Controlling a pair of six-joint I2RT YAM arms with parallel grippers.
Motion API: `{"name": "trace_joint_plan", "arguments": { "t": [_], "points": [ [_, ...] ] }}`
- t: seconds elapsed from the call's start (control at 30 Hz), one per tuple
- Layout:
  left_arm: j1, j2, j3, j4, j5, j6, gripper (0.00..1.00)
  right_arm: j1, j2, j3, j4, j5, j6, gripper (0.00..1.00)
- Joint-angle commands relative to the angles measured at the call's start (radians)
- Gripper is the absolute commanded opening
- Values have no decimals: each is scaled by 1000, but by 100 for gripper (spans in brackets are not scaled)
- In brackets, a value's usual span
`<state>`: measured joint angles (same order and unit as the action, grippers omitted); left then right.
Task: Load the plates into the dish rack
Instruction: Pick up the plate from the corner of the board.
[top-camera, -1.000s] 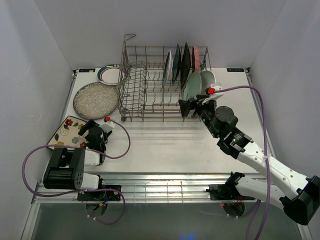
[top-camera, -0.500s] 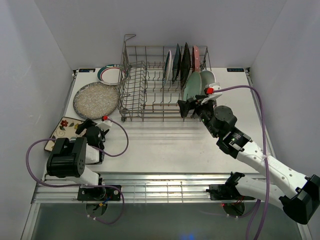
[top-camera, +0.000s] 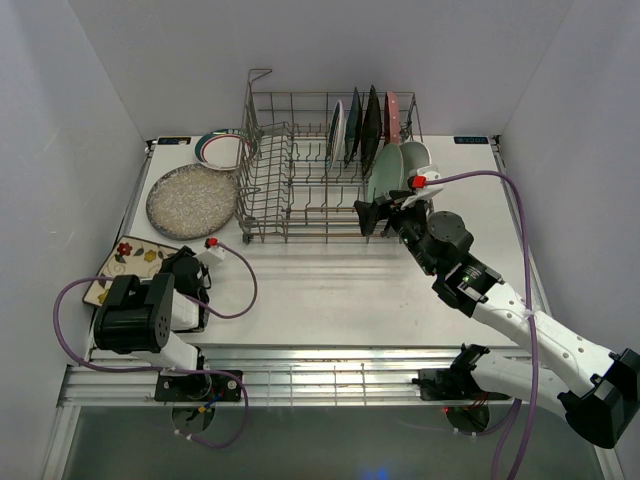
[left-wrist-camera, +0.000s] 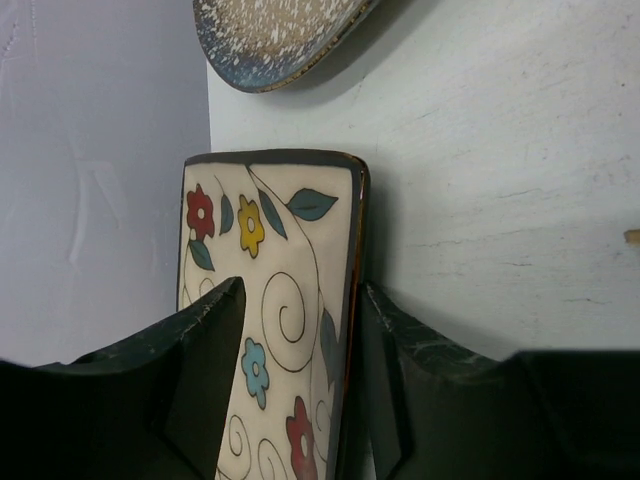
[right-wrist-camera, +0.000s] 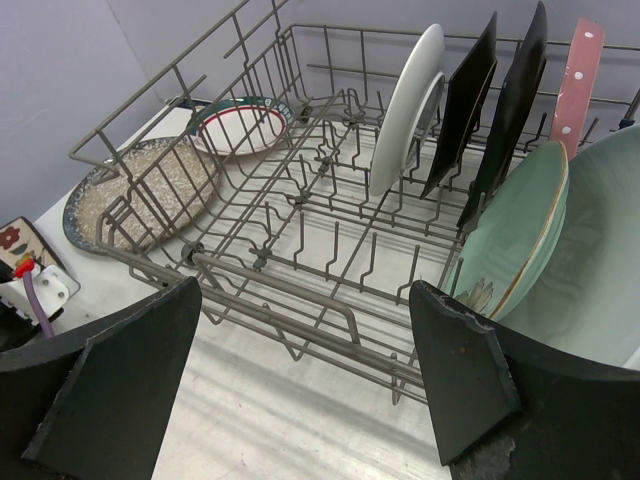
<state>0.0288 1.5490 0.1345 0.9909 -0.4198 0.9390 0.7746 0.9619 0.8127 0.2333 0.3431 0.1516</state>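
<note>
Left hand (left-wrist-camera: 302, 290): partly open, straddles one rim of the cream flowered square plate (left-wrist-camera: 270, 220), which lies flat on the surface (left-wrist-camera: 500, 150). Contact cannot be confirmed. Right hand (right-wrist-camera: 305, 290): spread wide, empty, facing the dish rack (top-camera: 265, 185).

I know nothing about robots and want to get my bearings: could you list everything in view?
dish rack: one, grey wire, back centre
racked plates: six, white, two dark, pink, mint, pale, upright at its right end
rimmed plate: at least one, white with green-red rim, left of the rack's back corner
speckled plate: one, grey, left of the rack
flowered plate: one, cream square, near left
table: one, white, under everything
cables: two, purple, one along each arm
left gripper: one, black, open astride the flowered plate's edge
right gripper: one, black, open before the rack's near side
</note>
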Motion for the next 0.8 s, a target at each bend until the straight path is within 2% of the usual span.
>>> {"name": "trace_joint_plan", "arguments": {
  "t": [0.0,0.13,0.2,0.23,0.33,0.5,0.63,0.77],
  "points": [
    [25,-55,-6,-21,-86,15,58,0,-3,14,41,-7,12,90],
    [20,-102,2,-52,-85,14,48,0,-2,16,41,-1,12,90],
    [13,-121,8,-69,-85,12,36,0,0,17,41,0,12,90],
    [0,-136,11,-93,-86,11,20,-1,0,17,41,-1,12,90],
    [-13,-155,31,-141,-102,-2,0,0,3,19,44,-6,12,90],
    [-70,-222,51,-198,-117,-20,0,0,6,22,44,-9,14,90],
    [-96,-289,115,-375,-102,-84,0,-1,11,23,46,-7,14,90],
    [-133,-337,168,-478,-117,-120,0,0,12,23,44,-6,14,90]
  ]
}}
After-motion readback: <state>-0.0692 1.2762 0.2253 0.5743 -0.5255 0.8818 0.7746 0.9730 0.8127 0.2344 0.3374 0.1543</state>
